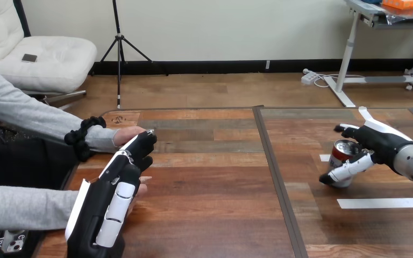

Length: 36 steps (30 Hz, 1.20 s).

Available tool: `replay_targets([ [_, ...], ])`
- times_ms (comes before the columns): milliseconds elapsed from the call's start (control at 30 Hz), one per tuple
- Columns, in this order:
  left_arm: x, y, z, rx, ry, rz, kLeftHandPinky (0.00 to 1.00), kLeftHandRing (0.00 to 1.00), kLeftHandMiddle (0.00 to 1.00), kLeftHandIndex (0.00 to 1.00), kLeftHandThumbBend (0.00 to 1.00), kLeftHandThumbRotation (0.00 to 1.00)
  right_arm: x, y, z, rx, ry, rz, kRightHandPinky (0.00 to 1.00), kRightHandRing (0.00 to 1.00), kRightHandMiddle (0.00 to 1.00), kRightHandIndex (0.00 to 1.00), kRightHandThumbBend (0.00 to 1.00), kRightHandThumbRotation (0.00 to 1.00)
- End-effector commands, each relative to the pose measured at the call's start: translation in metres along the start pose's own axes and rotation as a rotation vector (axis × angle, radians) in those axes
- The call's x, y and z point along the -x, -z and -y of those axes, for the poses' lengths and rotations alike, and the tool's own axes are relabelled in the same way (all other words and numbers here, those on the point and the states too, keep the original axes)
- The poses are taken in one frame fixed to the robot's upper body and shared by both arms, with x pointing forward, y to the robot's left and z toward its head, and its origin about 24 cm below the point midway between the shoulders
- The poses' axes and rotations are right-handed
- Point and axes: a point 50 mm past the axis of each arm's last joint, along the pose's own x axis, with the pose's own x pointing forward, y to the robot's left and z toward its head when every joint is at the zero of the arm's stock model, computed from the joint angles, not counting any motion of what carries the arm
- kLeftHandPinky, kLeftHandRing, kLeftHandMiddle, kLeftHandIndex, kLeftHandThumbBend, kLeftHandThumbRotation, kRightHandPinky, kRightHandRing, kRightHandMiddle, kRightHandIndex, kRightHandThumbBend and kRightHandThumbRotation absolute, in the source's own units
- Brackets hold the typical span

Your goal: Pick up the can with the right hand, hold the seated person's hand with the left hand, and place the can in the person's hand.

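On the wooden table (209, 177), at 3 o'clock, a red can (340, 153) stands upright. The right hand (379, 142) is open round it, thumb in front. At 8 o'clock, the left hand (113, 188) lies against the person's hand (125, 134). I cannot tell if it grips.

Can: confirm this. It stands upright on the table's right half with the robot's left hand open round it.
Wrong hand. The head view shows the can standing upright on the table's right half with the robot's right hand open round it; the left hand is far off at the table's left side.
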Motion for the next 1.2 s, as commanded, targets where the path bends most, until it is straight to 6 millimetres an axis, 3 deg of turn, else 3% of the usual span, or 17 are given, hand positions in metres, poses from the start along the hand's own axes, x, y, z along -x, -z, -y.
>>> replay_targets([
  [0,-0.0094,-0.0111,0.0002,-0.002,0.001,0.092,0.93,0.93,0.89,0.84,0.62,0.87,0.0042,-0.0097,0.024,0.067,0.087,0.038,0.65,0.89,0.95,0.91,1.0,0.14],
  [300,-0.0095,-0.0107,-0.0017,-0.001,-0.002,0.098,0.92,0.92,0.89,0.84,0.62,0.87,0.0046,-0.0095,0.0242,0.069,0.089,0.044,0.65,0.86,0.9,0.86,1.0,0.13],
  [700,-0.0092,-0.0119,-0.0032,-0.006,-0.004,0.103,0.9,0.92,0.89,0.84,0.64,0.88,0.0046,-0.0092,0.0228,0.075,0.118,0.059,0.62,0.75,0.79,0.77,1.0,0.02],
  [1167,-0.0088,-0.0124,-0.0025,0.006,-0.009,0.099,0.86,0.93,0.89,0.84,0.65,0.86,0.0049,-0.0095,0.0217,0.055,0.143,0.082,0.55,0.61,0.66,0.68,0.88,0.0],
])
